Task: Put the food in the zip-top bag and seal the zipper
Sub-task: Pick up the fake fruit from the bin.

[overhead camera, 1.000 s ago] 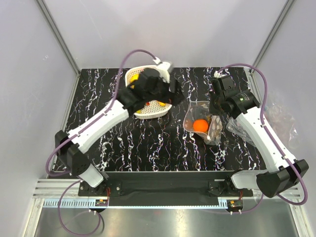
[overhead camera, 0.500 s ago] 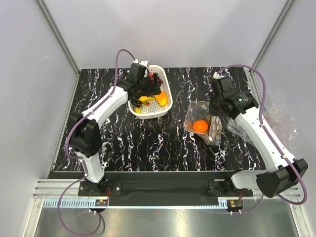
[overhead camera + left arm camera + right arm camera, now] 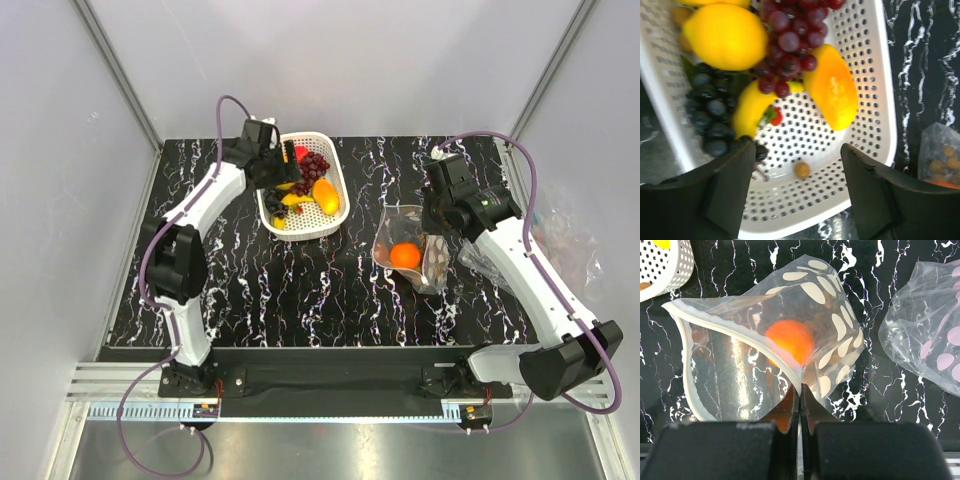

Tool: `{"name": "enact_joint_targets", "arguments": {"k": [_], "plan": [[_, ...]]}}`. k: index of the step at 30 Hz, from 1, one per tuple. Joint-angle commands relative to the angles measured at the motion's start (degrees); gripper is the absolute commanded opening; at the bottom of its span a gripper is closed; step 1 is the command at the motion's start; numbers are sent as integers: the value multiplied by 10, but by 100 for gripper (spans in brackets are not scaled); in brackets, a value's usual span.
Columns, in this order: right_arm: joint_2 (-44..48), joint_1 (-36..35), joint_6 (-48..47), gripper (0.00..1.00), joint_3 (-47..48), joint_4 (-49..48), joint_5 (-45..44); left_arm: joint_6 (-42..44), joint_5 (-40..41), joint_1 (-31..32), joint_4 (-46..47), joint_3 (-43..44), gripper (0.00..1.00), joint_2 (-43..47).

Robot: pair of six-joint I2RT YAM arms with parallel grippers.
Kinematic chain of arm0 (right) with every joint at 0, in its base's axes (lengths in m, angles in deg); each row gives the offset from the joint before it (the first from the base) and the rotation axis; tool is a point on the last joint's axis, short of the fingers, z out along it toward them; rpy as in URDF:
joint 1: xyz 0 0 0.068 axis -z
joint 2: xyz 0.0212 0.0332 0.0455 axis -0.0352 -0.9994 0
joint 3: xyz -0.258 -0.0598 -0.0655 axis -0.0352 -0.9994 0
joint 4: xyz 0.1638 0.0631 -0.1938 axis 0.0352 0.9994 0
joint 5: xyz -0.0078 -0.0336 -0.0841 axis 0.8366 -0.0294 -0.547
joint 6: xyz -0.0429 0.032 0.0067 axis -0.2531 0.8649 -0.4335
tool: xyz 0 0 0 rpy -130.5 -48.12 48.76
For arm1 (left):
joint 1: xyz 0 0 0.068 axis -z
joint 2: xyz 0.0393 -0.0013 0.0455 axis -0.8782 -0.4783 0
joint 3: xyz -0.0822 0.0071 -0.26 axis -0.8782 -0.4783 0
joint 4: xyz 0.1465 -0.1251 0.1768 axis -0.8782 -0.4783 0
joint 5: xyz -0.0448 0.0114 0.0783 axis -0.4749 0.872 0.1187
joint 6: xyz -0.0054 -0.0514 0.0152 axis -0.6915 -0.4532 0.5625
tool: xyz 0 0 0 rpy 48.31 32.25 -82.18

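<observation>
Over the basket (image 3: 875, 75), left fingers (image 3: 872, 200) apart.

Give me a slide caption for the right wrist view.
The right gripper pinches the open bag by its rim, an orange inside.

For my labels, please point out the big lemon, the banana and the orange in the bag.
big lemon (image 3: 725, 36): left wrist view, middle of its skin.
banana (image 3: 746, 114): left wrist view, middle of its curve.
orange (image 3: 790, 340): right wrist view, its centre.
</observation>
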Motion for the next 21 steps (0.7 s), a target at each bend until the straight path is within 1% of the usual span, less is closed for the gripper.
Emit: {"name": "enact_joint_targets", "arguments": {"k": [1,3,4,6,10,12,15,17,18,21], "plan": [[11,2,-8,0,1,-22,6,45,-10,-12,-45,101,76,-28],[9,2,-8,0,1,-23,7,59,-23,-12,-91,172,79,-69],[9,1,-9,0,2,-22,7,60,-25,-13,-127,234,81,-108],[7,2,-8,0,3,-23,8,63,-52,-12,-143,265,85,-137],[5,2,-9,0,4,-22,8,64,-55,-11,-121,253,93,-158],[5,2,-7,0,5,-22,9,72,-51,-11,-119,253,95,-165],[3,2,-7,0,5,-24,9,85,-66,-11,-111,261,96,-180],[4,2,-8,0,4,-26,9,93,-67,-6,-122,275,97,-201],[4,1,-8,0,4,-27,10,104,-68,-4,-133,296,97,-209],[4,1,-9,0,1,-29,10,122,-67,11,-175,330,97,-246]]}}
